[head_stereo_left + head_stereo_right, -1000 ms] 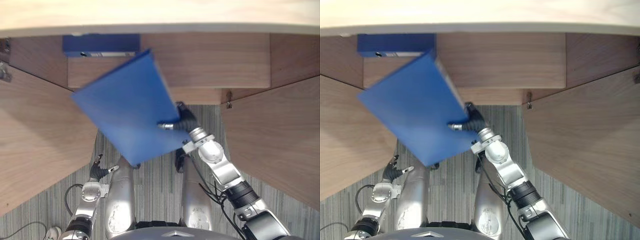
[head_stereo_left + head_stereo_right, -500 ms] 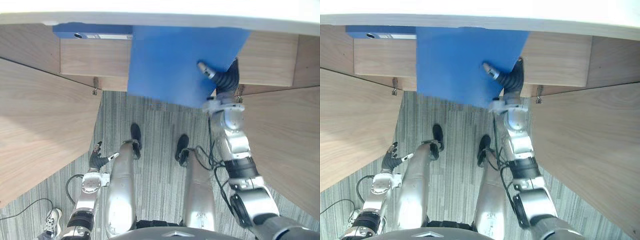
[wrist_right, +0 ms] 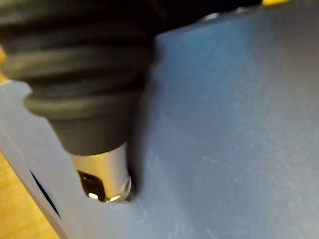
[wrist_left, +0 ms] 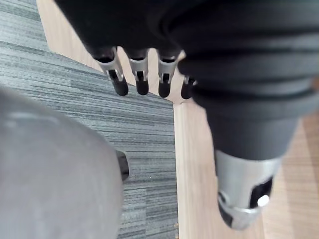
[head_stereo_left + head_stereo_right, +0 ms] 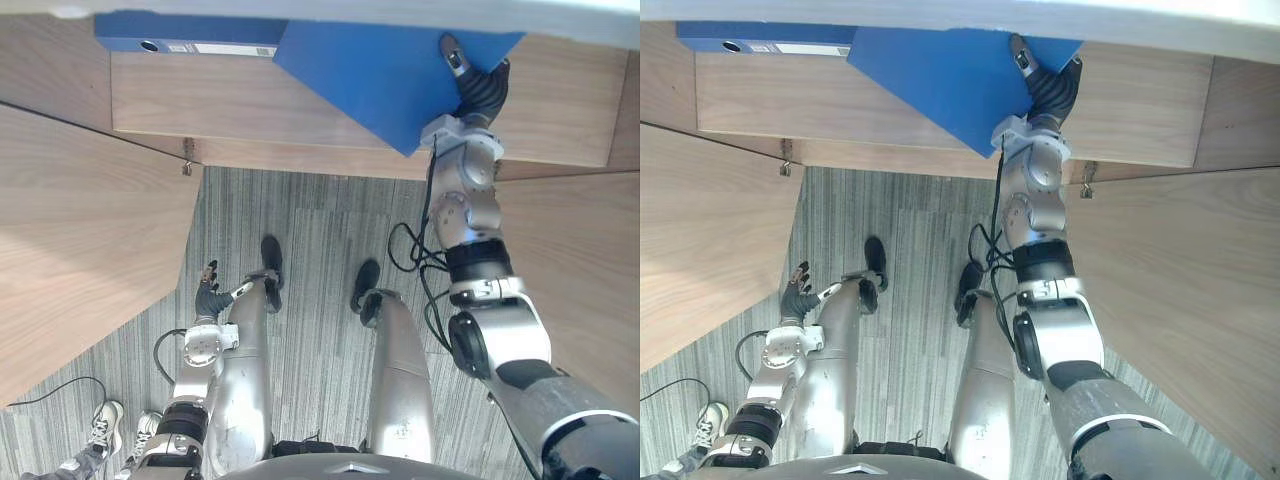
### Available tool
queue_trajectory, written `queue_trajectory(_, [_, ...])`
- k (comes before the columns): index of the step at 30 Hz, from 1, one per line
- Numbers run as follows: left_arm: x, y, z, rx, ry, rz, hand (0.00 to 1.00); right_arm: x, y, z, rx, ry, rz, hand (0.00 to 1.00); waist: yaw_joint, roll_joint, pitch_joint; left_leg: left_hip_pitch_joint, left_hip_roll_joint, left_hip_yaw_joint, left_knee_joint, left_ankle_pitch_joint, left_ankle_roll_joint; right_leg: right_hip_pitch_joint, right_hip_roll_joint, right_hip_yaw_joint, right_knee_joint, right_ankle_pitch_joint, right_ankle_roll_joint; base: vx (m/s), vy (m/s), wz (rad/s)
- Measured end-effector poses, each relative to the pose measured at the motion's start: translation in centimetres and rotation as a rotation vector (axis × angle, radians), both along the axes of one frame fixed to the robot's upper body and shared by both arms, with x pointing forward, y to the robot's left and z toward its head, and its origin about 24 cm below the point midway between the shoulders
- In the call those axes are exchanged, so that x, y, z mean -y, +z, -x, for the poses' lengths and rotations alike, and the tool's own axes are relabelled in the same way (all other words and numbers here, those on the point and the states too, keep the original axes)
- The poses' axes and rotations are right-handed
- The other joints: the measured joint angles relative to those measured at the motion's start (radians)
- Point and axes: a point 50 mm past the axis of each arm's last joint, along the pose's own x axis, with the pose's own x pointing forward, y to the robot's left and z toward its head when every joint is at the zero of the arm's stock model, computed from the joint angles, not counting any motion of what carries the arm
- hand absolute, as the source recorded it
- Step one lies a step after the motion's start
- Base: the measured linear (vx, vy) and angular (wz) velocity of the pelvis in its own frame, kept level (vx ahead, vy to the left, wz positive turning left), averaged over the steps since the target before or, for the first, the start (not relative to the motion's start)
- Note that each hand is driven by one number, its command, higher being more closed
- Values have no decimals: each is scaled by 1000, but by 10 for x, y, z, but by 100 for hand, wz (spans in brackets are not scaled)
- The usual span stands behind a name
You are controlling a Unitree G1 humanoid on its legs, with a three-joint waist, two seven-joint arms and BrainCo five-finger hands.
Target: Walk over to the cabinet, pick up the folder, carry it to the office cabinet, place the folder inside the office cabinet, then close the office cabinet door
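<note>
A blue folder (image 5: 375, 78) is tilted and partly under the cabinet's pale top edge (image 5: 560, 22), inside the open office cabinet (image 5: 200, 110). My right hand (image 5: 478, 92) is shut on the folder's right corner, arm stretched forward. In the right wrist view my thumb (image 3: 102, 172) presses on the folder's blue cover (image 3: 224, 124). My left hand (image 5: 210, 298) hangs low at my side with its fingers (image 4: 119, 82) relaxed and nothing in it.
A second blue folder (image 5: 180, 35) lies flat at the cabinet's back left. Both wooden doors stand open, the left door (image 5: 80, 230) and the right door (image 5: 580, 260). Grey carpet (image 5: 320, 230) lies between them. A person's shoes (image 5: 105, 428) show at the lower left.
My right arm has stretched further forward and carried the folder deeper into the cabinet, the folder turning as it went. The view has shifted. My left hand stays at my side.
</note>
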Motion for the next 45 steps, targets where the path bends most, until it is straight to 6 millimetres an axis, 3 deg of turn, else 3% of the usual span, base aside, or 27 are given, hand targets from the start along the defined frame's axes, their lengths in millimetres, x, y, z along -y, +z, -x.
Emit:
queue_trajectory(5, [3, -1, -5, -14, 26, 1, 0, 1, -5, -12, -85, 23, -194, 100, 2, 2, -1, -1, -1, -1, -3, 4, -1, 4, 1, -4, -17, 7, 0, 41, -33, -1])
queue_trajectory(10, [14, 1, -9, -11, 37, 35, 0, 0, -8, -14, -113, 46, -408, 100, 2, 21, -12, -3, -8, -1, -33, 24, 0, 6, 1, -9, -45, 32, 1, 7, -13, 0])
queue_trajectory(16, [29, -4, -10, -48, 47, 58, 0, 3, -18, -11, -120, -19, -676, 100, 1, 50, -30, -3, -9, -2, -57, 41, 5, 7, 1, -17, -62, 45, -4, -15, -46, 2])
queue_trajectory(23, [38, -3, -13, -51, 59, 79, 0, 3, -32, 0, -110, -86, -852, 100, 1, 50, -30, 2, -5, -3, -73, 55, 2, 7, 6, -22, -67, 49, -8, 17, -58, 0])
queue_trajectory(24, [40, -2, -14, -48, 56, 85, 0, 4, -34, 2, -111, -93, -862, 0, 2, 51, -30, 5, -5, -2, -77, 57, 2, 8, 6, -21, -70, 51, -8, 36, -43, -2])
queue_trajectory(32, [45, 4, -19, -27, 55, 95, 0, 10, -33, 2, -96, -90, -889, 0, 5, 71, -47, 23, -5, 2, -145, 92, 0, 22, 16, -29, -133, 85, -14, 26, -31, -2])
queue_trajectory(45, [43, 1, -17, -38, 63, 103, 0, 20, 12, -1, -10, -51, -735, 0, 3, 75, -51, 25, -10, 1, -214, 137, -6, 21, 19, -46, -183, 116, -18, 9, -5, 1])
